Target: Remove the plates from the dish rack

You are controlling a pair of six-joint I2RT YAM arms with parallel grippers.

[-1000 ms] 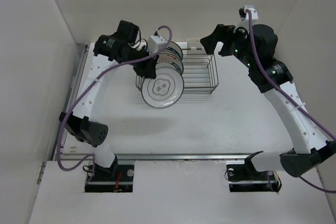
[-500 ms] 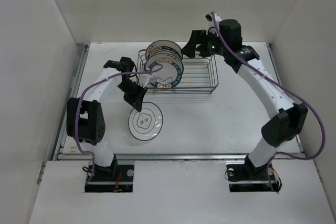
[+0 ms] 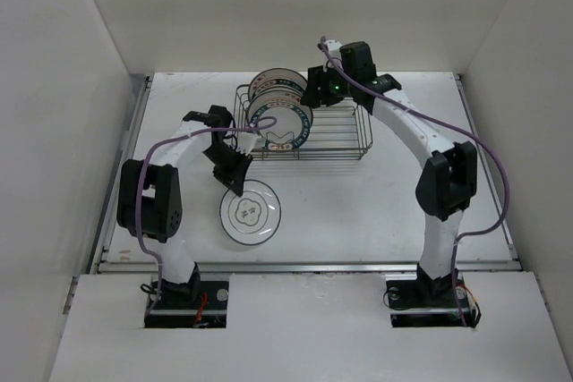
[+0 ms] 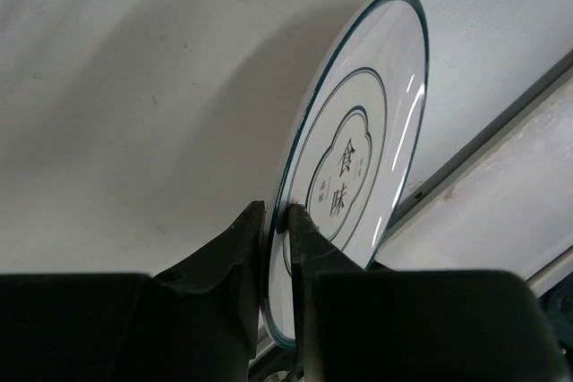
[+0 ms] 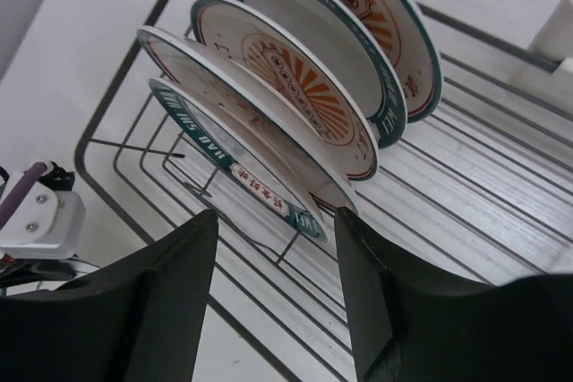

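Plate (image 3: 252,212) one held tilted over counter (image 3: 376,207), left jaws pinching its rim. Right jaws gape over several plates (image 5: 304,87) left in rack (image 3: 365,131).

Worktop (image 3: 376,207): white, matte, bare towards the right.
Walls (image 3: 269,6): plain white panels on three sides.
Near edge: metal rail (image 3: 304,267).
Light: even, soft shadows.

Two things are at the white flat table (image 3: 385,194). A rectangular dark metal wire dish rack (image 3: 345,136) stands near its far edge, about midway between the left and right edges. A round white plate (image 3: 253,212) with a thin dark rim line and a small dark centre emblem is held tilted in the left gripper left of the middle, nearer the near edge, just in front of the rack's left end. A grey metal rail (image 3: 358,266) runs along the near edge.
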